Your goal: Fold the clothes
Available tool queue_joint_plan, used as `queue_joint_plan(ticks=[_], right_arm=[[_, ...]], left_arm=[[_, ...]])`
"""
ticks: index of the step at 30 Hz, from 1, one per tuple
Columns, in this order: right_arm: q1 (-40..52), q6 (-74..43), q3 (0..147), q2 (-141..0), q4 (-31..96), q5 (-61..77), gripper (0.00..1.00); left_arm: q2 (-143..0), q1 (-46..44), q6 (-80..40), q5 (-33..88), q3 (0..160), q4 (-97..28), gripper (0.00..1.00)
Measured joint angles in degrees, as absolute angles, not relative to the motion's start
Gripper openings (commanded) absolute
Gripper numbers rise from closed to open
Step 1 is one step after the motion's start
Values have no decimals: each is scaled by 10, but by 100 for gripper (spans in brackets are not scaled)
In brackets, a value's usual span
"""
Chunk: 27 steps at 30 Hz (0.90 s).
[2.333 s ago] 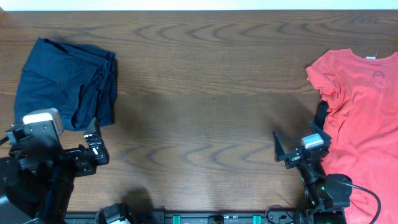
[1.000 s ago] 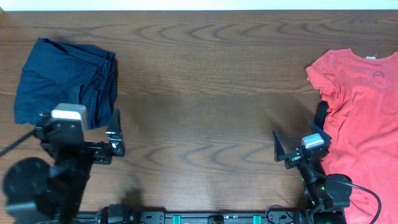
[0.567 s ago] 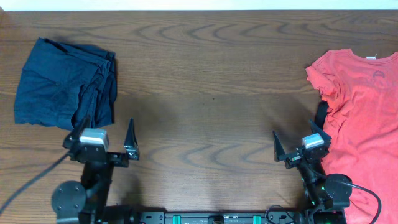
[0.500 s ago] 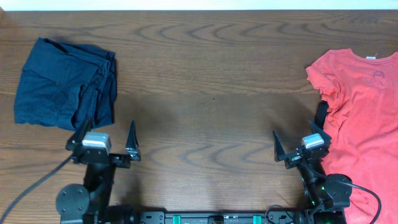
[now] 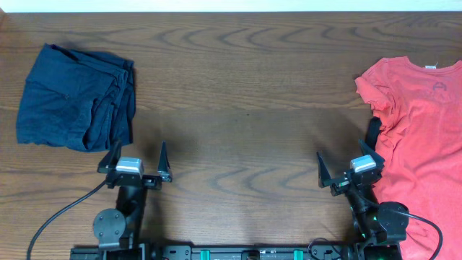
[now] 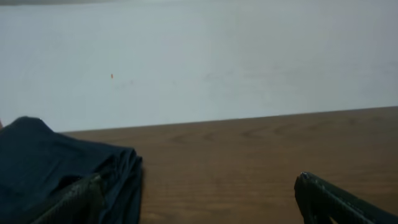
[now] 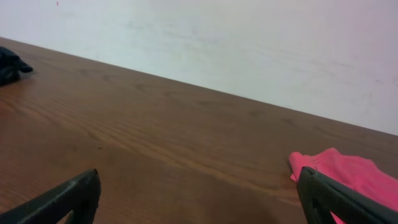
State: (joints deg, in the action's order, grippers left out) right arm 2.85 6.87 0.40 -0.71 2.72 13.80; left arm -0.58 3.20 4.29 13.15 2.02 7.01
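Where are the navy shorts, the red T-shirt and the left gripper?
navy shorts point(image 5: 72, 97), overhead view, middle of the folded pile.
red T-shirt point(image 5: 422, 123), overhead view, chest area.
left gripper point(image 5: 140, 150), overhead view, midway between its fingertips.

navy shorts: 1, far-left on wooden table | red T-shirt: 1, table's right edge | grippers: 2, left gripper and right gripper, table's near edge

The red T-shirt runs off the overhead view's right edge; the left wrist view crops the navy shorts at its left edge.
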Motion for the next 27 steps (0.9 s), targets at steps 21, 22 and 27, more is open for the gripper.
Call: queue_joint_plan(ticks=[21,22,27], right_arm=[[29,69,4,-7,27,139,99],[29,69,4,-7,27,139,99],[29,69,4,-7,27,139,99]], left_arm=[[-6,32,43,124,7,-1,98],[-6,32,43,124,7,-1,98],[-6,32,43,124,8,-1,98]])
